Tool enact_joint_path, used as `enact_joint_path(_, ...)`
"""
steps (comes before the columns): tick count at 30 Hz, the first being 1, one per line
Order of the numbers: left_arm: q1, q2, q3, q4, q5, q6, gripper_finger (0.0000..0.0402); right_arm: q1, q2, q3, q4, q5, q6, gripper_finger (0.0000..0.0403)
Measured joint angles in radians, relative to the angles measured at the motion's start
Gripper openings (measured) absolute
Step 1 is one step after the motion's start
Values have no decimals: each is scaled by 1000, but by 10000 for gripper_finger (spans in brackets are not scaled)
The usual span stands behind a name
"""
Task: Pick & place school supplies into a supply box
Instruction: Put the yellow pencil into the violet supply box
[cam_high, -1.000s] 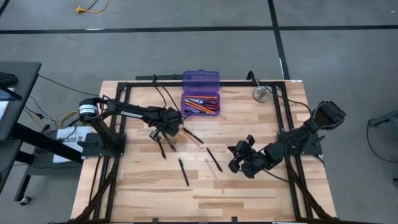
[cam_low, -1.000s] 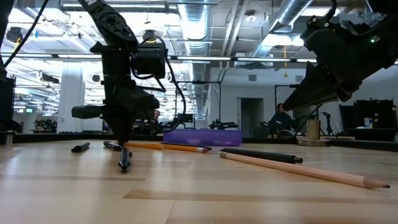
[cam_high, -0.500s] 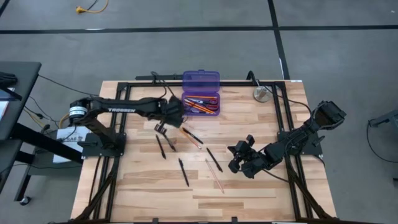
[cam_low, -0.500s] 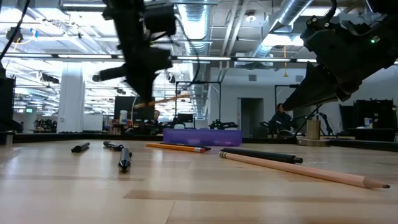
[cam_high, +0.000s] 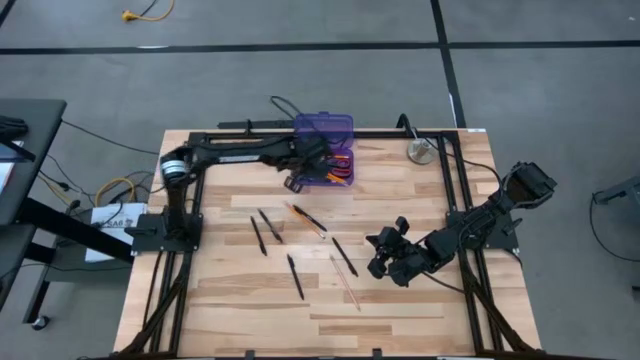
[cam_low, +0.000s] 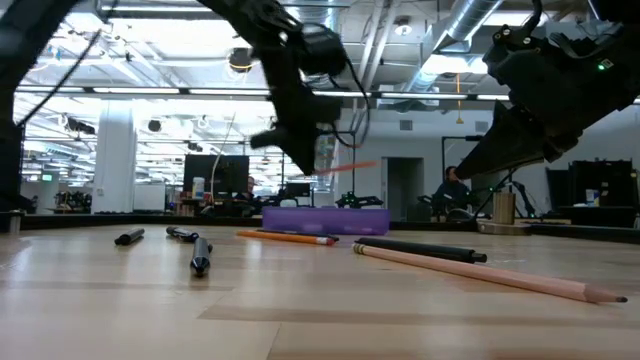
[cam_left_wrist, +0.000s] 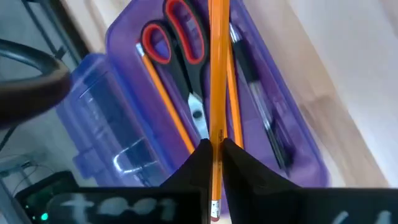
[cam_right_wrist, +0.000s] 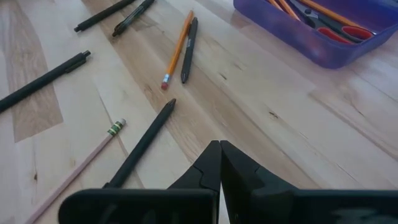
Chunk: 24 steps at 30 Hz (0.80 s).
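Observation:
The purple supply box (cam_high: 322, 166) stands open near the table's far edge, its lid (cam_high: 323, 127) folded back. Inside lie red-handled scissors (cam_left_wrist: 180, 46), orange pencils and a black pen. My left gripper (cam_high: 318, 170) (cam_left_wrist: 214, 146) hovers over the box, shut on an orange pencil (cam_left_wrist: 217, 68) (cam_low: 350, 166). Several black pens (cam_high: 295, 277), one orange pencil (cam_high: 305, 218) and a pale pencil (cam_high: 346, 283) lie flat on the table. My right gripper (cam_high: 378, 255) (cam_right_wrist: 219, 149) is shut and holds nothing, above the table's right part. My left gripper pinches the orange pencil between its two fingers near the eraser end (cam_left_wrist: 214, 186), coming from above with the fingers across the shaft. The pencil is lifted clear, roughly level, and runs along the length of the open box just above its contents.
A round metal disc (cam_high: 420, 151) sits at the far right corner. Black frame rails (cam_high: 200, 200) run along the table's left, far and right sides. Loose pens (cam_right_wrist: 140, 146) and pencils (cam_right_wrist: 177, 50) lie in front of the right gripper. Bare wood spans the near part.
My left gripper has risen from the table's middle with the orange pencil and has swung toward the far edge and to the right, until it stands over the open box. The pencil has been lifted clear of the table. The right arm has kept still.

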Motion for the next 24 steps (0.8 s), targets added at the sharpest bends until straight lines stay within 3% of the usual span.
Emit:
enact_joint_path(7, 38, 148, 126, -77, 19, 1, 8, 0, 0, 0, -12, -33, -2, 0)
enact_joint_path(15, 74, 156, 128, -77, 27, -40, 12, 0, 0, 0, -27, -35, -2, 0)
enact_joint_path(24, 82, 156, 128, -100, 40, -80, 59, -1, 0, 0, -28, -34, -2, 0)
